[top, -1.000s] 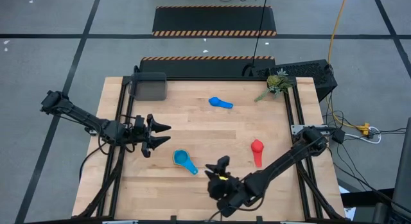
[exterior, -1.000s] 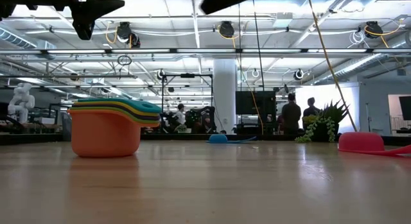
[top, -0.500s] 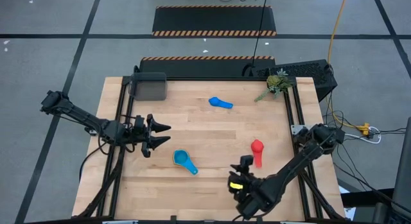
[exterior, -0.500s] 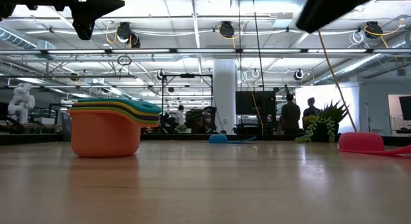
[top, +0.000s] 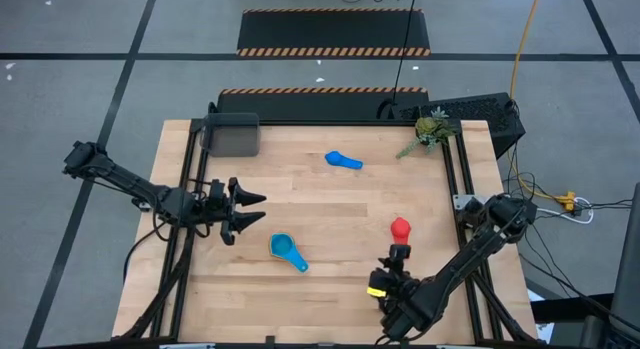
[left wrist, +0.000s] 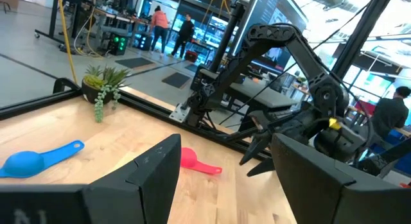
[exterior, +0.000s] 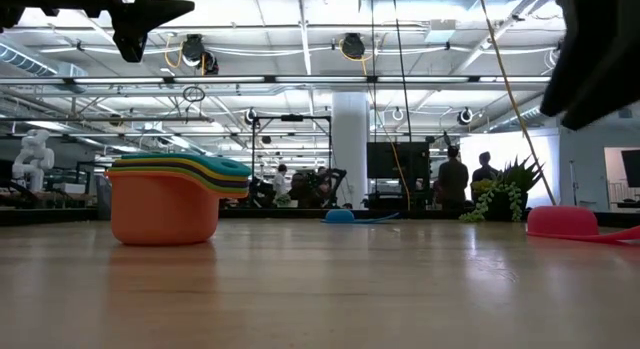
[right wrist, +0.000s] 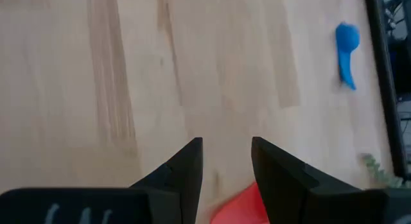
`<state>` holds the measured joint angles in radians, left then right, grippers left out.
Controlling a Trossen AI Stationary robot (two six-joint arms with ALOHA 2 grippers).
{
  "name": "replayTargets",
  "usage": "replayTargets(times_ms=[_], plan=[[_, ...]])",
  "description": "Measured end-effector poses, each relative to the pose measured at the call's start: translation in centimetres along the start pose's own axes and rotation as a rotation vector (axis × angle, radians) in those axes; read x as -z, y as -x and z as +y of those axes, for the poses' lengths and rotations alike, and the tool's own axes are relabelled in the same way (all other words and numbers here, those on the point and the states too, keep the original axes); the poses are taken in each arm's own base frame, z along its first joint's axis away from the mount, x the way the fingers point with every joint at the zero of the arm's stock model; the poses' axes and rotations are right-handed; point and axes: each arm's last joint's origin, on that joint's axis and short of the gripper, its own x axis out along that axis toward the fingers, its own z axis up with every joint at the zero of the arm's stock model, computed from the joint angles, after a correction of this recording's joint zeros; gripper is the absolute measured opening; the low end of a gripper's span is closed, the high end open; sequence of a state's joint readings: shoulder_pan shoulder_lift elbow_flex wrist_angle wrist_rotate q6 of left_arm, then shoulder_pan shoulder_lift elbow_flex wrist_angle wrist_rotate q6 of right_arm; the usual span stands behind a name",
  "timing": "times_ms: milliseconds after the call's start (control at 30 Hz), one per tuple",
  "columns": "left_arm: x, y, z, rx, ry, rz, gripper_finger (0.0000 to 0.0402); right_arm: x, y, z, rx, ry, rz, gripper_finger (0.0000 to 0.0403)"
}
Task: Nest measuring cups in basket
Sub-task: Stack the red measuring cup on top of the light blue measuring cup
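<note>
A stack of nested measuring cups, light blue on top and orange at the bottom, stands on the table left of centre. A red cup lies at the right, and a blue cup lies farther back. The dark grey basket sits at the far left corner. My right gripper hovers open over the near end of the red cup, pointing slantwise down. At the left my left gripper hangs level above the table, open, with nothing between its fingers.
A green plant sprig lies at the far right corner. Black frame rails run along the table's left and right sides. Bare wood lies between the stack and the red cup. People stand in the room far behind the table.
My right gripper has swung from beside the cup stack toward the table's right edge, dropping a little and tipping further downward, and now sits over the red cup's near end. The cups have not moved.
</note>
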<state>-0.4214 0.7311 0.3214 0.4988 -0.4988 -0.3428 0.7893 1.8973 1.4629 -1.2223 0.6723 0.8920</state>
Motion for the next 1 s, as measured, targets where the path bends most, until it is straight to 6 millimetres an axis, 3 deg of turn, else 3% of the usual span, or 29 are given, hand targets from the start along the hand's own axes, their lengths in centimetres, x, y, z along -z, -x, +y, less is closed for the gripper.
replayTargets(times_ms=[267, 500, 1000], plan=[[0.0, 0.0, 0.0, -0.001, 0.000, 0.000, 0.0243, 2.5, -0.8, 1.0, -0.057, 0.030, 0.111, 0.0128], [0.0, 0.0, 0.0, 0.000, 0.003, 0.000, 0.0243, 3.5, -1.5, 2.1, -0.159, 0.049, 0.159, 0.0133], [0.0, 0.0, 0.0, -0.001, 0.003, 0.000, 0.0243, 5.2, -3.6, 3.0, -0.197, 0.005, 0.123, 0.0256]])
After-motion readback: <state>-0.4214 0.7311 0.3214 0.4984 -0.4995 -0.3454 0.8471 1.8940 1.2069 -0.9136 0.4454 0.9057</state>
